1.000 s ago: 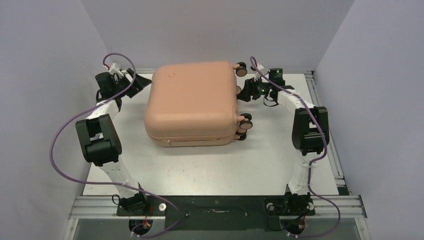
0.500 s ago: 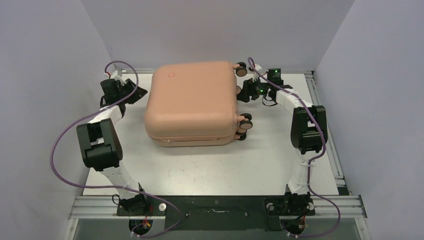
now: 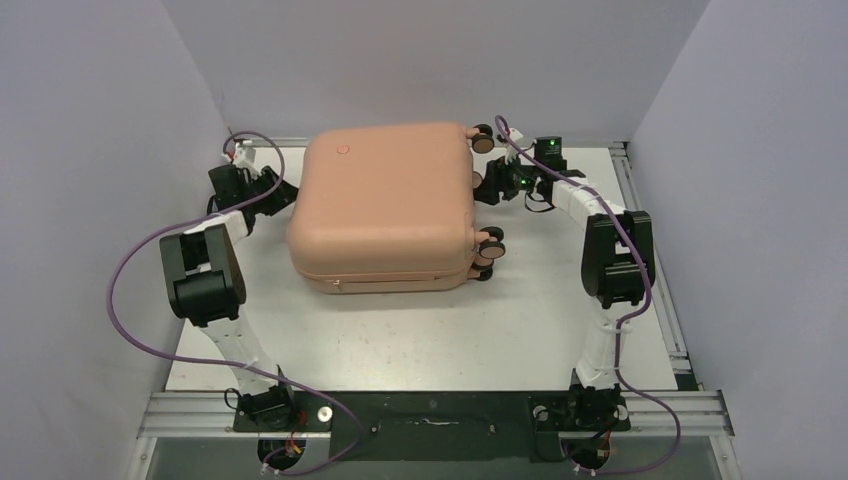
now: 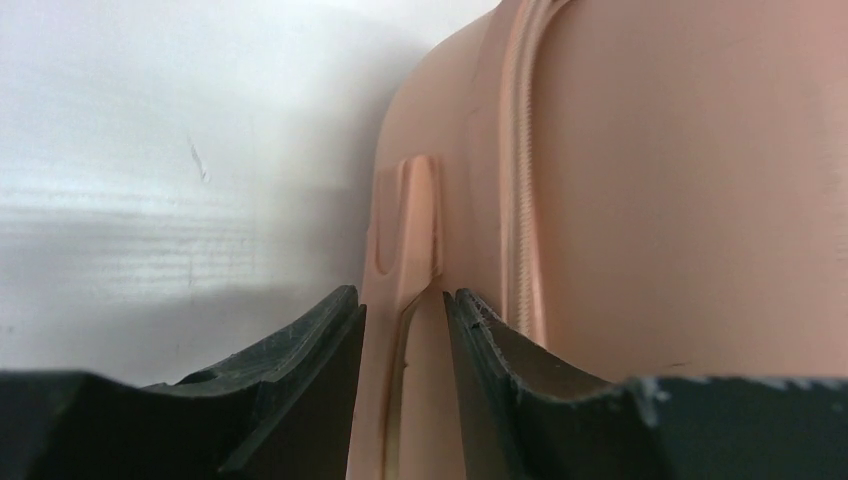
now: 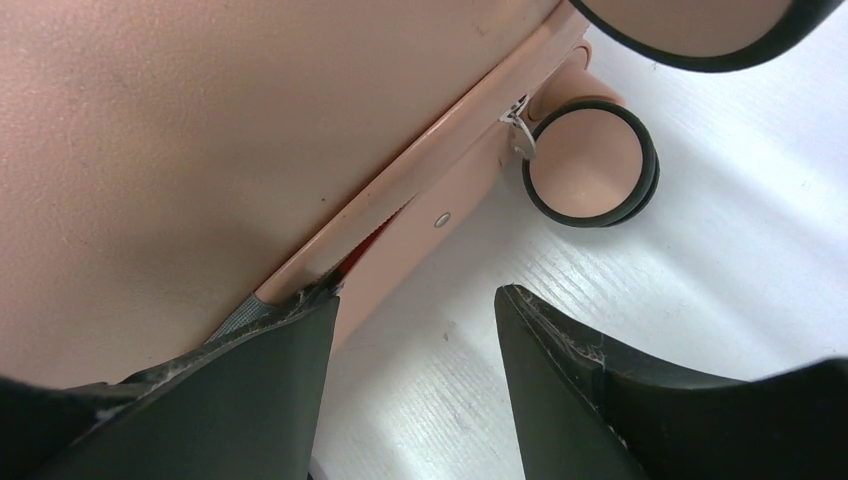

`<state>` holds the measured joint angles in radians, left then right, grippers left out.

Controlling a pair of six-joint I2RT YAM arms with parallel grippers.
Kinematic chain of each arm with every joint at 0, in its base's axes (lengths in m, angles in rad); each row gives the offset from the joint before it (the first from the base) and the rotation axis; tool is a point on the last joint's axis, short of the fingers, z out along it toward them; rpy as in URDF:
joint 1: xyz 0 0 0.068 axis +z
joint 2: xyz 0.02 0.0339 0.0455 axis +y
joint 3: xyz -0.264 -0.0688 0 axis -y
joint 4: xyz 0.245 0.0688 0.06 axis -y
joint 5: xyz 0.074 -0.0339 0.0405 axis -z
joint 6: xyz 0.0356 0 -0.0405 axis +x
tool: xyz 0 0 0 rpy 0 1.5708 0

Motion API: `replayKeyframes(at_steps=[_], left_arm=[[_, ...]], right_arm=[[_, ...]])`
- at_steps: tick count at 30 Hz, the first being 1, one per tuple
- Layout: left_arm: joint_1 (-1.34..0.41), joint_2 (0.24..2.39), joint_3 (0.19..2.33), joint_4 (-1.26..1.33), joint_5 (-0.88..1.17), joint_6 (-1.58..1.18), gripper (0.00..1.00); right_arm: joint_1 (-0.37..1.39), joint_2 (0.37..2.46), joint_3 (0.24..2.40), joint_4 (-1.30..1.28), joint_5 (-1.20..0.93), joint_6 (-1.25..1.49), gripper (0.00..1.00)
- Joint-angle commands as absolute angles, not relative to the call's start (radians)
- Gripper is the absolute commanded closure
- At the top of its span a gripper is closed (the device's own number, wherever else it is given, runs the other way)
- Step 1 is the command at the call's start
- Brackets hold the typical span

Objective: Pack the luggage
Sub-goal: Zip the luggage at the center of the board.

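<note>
Closed pink suitcase [image 3: 380, 205] lies flat toward 12 o'clock on the table [image 3: 430, 340], bare room at 6 o'clock; left gripper [image 4: 403, 300] is part open around its side handle [image 4: 415, 220] (9 o'clock edge); right gripper [image 5: 415, 300] gapes near wheels [image 5: 590, 160] at 3 o'clock

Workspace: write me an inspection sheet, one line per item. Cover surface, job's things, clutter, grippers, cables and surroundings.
surface: white table, both arms bolted at its near edge.
job's things: pink suitcase lies flat with its lid down and its wheels toward the right. Whether it is zipped cannot be told.
clutter: nothing seen.
grippers: left gripper is part open around a pink handle on the suitcase's left side. Right gripper is open and holds nothing, with one finger at the seam near a wheel.
cables: purple cables loop off both arms, the left one bulging toward the wall.
surroundings: plain walls on three sides, metal frame at the near edge.
</note>
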<state>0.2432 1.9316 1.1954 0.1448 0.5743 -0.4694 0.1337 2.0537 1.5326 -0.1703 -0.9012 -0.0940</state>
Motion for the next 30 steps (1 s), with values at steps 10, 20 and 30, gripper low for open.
replayKeyframes(at_steps=[10,20,30], left_arm=[[0.072,1.844,1.214,0.506,0.941,-0.722,0.58],[0.02,1.806,1.278,0.688,0.978,-0.936,0.58],[-0.099,1.707,1.293,0.552,0.949,-0.884,0.58]], right_arm=[[0.268,2.181,1.742,-0.267,-0.966,-0.127,0.39],[0.331,2.171,1.786,-0.143,-1.039,-0.016,0.39],[0.383,2.095,1.738,-0.05,-1.068,0.084,0.4]])
